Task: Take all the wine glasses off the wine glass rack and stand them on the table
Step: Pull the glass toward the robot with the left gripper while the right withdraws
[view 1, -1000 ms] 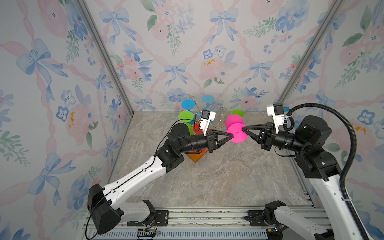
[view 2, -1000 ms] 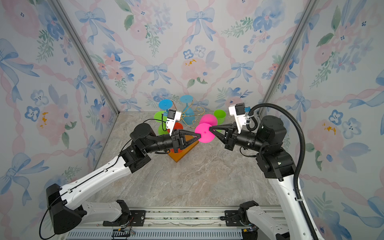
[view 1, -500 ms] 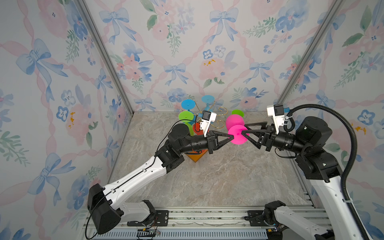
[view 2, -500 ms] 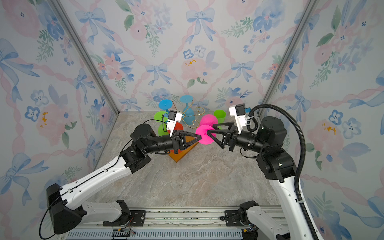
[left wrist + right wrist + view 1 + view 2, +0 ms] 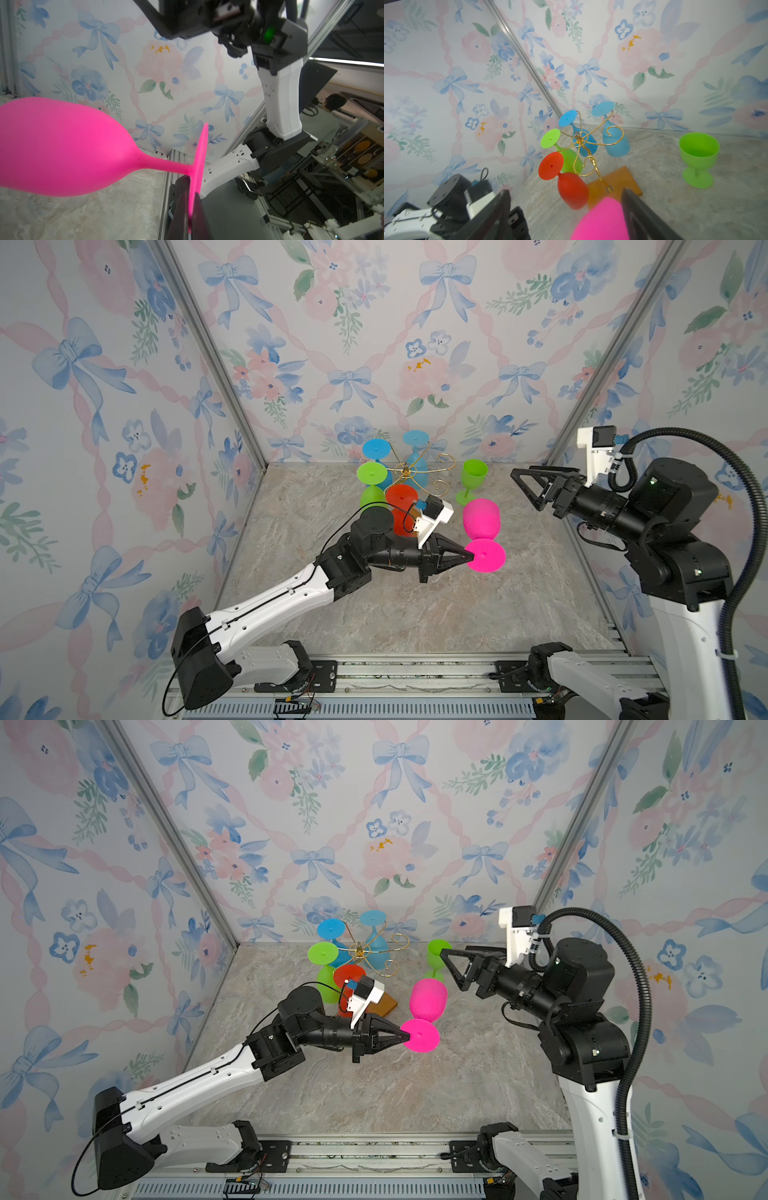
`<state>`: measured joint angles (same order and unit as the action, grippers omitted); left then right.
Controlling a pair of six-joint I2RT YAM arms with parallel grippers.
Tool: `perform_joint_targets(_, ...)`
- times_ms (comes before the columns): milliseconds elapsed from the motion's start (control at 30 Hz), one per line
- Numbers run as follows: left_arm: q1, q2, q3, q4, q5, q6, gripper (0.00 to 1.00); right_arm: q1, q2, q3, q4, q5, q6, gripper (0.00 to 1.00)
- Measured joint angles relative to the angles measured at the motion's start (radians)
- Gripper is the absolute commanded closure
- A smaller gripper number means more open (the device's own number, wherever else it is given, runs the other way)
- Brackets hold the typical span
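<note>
**Pink glass clear of rack, carried on an edge-only pinch**

Location. The pink wine glass (image 5: 481, 519) is off the wine glass rack (image 5: 417, 471). In both top views it sits at centre frame, to the lower right of the rack, with its foot toward the camera and its bowl pointing away. Whether the bowl's mouth touches the table (image 5: 415, 614) cannot be told.

Tools. The left gripper (image 5: 471, 558) is pressed together on the edge of the glass's foot disc. The left wrist view shows the thin disc sandwiched between the two fingers (image 5: 181, 209). The right gripper (image 5: 526, 490), at the upper right of the frame, stands spread wide, holds nothing and is well apart from the glass.

Risks, as judged:

1. Slip or pivot. The only hold is at the disc's rim, with the bowl's weight off to one side. A quick move or a turn of the wrist could rotate the glass in the fingers or let it slide out and fall to the table.
2. Rack strike. The red glass (image 5: 398, 499) hangs just behind the left wrist. Pulling that arm back toward upper centre could knock it or the wire arms.
3. Goblet. The green goblet (image 5: 473, 477) stands upright near the pink bowl. A sweep toward it could topple it.
</note>
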<state>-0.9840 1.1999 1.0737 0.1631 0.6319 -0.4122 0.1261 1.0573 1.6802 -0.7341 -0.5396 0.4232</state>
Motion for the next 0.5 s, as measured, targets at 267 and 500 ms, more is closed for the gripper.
perform_joint_targets(267,-0.108,-0.177,-0.130,-0.121,-0.243,0.330,1.00,-0.084,0.109,-0.013,-0.180,0.022,0.041,0.13)
perform_joint_targets(500,-0.292,-0.190,-0.204,-0.208,-0.488,0.553,1.00,-0.085,0.117,-0.040,-0.301,-0.008,0.012,0.13)
